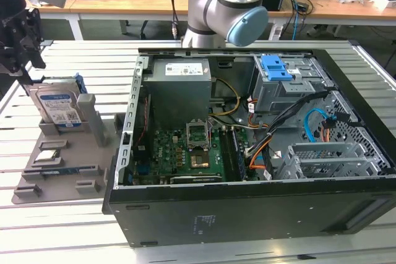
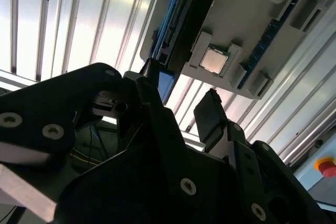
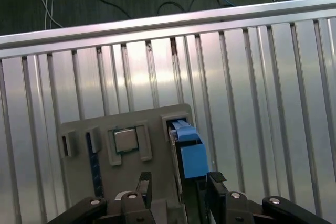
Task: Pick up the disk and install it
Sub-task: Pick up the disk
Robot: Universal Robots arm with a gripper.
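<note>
Silver disk (image 1: 59, 106) stands on end in grey holder (image 1: 68, 148), gripper (image 3: 180, 178) spread open above it.

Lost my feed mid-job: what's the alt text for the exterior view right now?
The gripper hangs close above the disk, which stands upright in a grey holder on the slatted table at the exterior view's left. An open computer case, motherboard showing, lies to the exterior view's right, with the arm behind it.
</note>
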